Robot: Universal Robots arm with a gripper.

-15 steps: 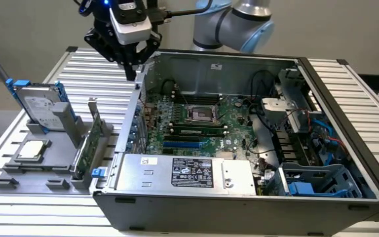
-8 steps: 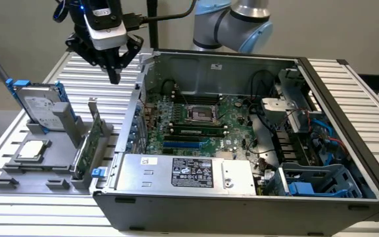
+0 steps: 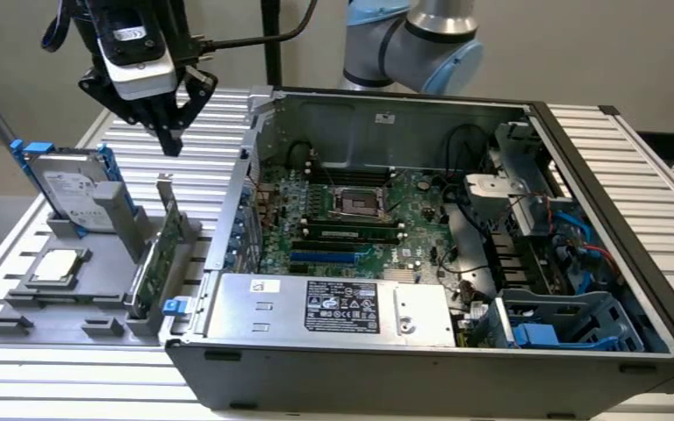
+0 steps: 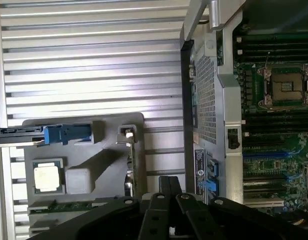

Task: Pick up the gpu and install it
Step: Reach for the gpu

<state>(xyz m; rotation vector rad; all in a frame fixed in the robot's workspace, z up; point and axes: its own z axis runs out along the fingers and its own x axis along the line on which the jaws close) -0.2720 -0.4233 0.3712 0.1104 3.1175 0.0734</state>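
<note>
The gripper [image 3: 172,140] hangs in the upper left of the exterior view, pointing down. Its 2 dark fingers come together to 1 tip, so it is closed, and nothing is between them. It touches no object.

The gpu [image 3: 154,259] is below the gripper, in the lower left part of the exterior view, and it is well apart from the fingertips. It stands on its long edge in a slot of the gray holder [image 3: 32,326], with the green circuit board face visible. Its silver end bracket [image 3: 166,195] is at the far end, pointing up, nearest to the gripper. On the edge of the computer case near it there is a small blue clip [image 3: 173,306].

In the same holder, toward the exterior view's left, the hard drive [image 3: 70,186] with blue rails stands upright, and the square silver processor chip [image 3: 56,267] lies flat in front of it.

The holder is just beside the open computer case [image 3: 431,381], which takes the center and right of the frame. Inside the case I see the green motherboard [image 3: 361,215] with the empty processor socket [image 3: 353,203]. The gpu is not yet installed in it.

The case and the holder both rest on a table of metal slats [image 3: 648,158].
</note>
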